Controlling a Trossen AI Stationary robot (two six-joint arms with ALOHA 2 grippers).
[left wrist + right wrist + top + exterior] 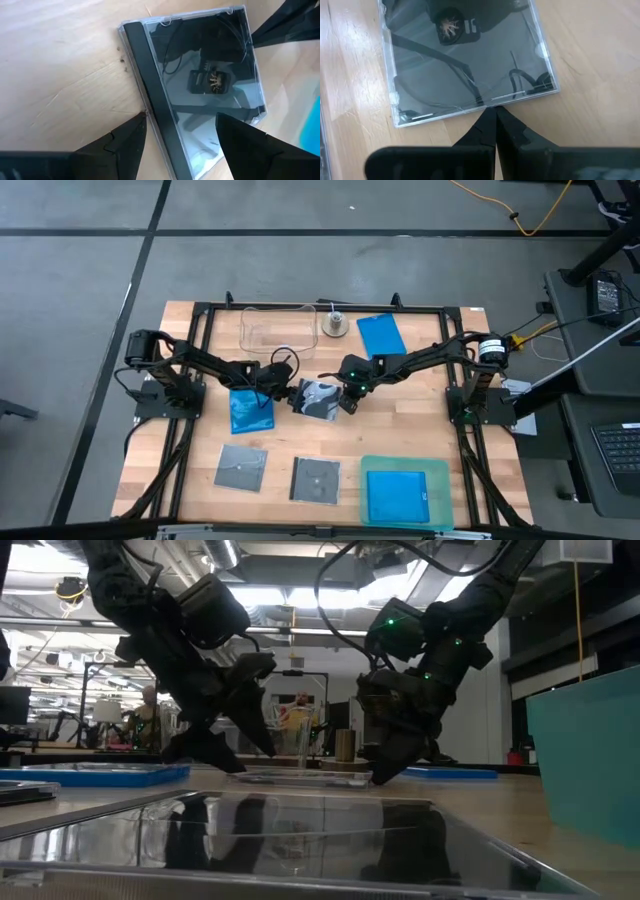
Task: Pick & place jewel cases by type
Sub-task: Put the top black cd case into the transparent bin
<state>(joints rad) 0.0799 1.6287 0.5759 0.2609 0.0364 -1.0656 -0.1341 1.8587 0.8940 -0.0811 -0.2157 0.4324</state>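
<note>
A grey-black jewel case [320, 398] lies flat in the middle of the table between my two grippers. My left gripper [180, 125] is open at the case's left side. One finger stands outside the black spine [150, 95] and the other over the clear lid. My right gripper [494, 112] is shut, with its tips at the case's right edge. One blue case [250, 410] lies under the left arm, another [381, 335] at the far side, and a third [398, 495] in the teal tray [440, 470]. Two more grey-black cases [242, 468] [316, 480] lie near the front. My right gripper's shut fingertips [496, 120] stand against the middle of the case's right edge [487, 100], slanting down from the table's right side. The case lies flat on the wood. My left gripper's fingers [131, 135] straddle the spine edge; whether they touch the case I cannot tell.
A clear plastic tub [275, 328] and a small metal object [335, 325] stand at the far side. The teal tray fills the near right corner. Bare wood shows to the right of the central case and along the near left.
</note>
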